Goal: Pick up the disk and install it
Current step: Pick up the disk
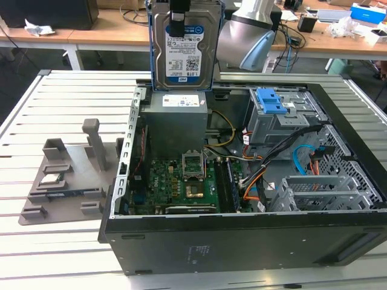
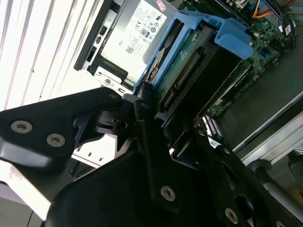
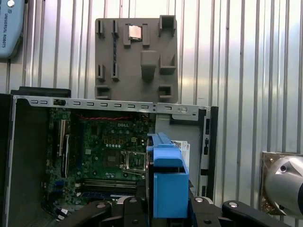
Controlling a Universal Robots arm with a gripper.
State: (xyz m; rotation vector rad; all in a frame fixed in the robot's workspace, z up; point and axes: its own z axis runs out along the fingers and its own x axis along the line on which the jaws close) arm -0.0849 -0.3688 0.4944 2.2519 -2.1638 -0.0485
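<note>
The disk [image 1: 185,57], a silver hard drive with a white-and-blue label in a blue carrier, hangs upright above the open computer case [image 1: 242,235]. It is over the grey power supply [image 1: 175,118] at the back. My gripper [image 1: 179,25] comes down from above and is shut on the disk's top edge. In the first wrist view the blue carrier [image 3: 168,182] stands between the black fingers, with the motherboard [image 3: 106,151] beneath. In the second wrist view the disk [image 2: 187,64] shows edge-on, its green board side facing the camera.
A drive cage with a blue latch [image 1: 275,99] sits at the case's back on the exterior view's right, with cables and an empty metal drive bay in front. A grey fixture tray [image 1: 66,181] holding a small processor chip [image 1: 51,179] lies on the slatted table [image 1: 36,254] beside the case.
</note>
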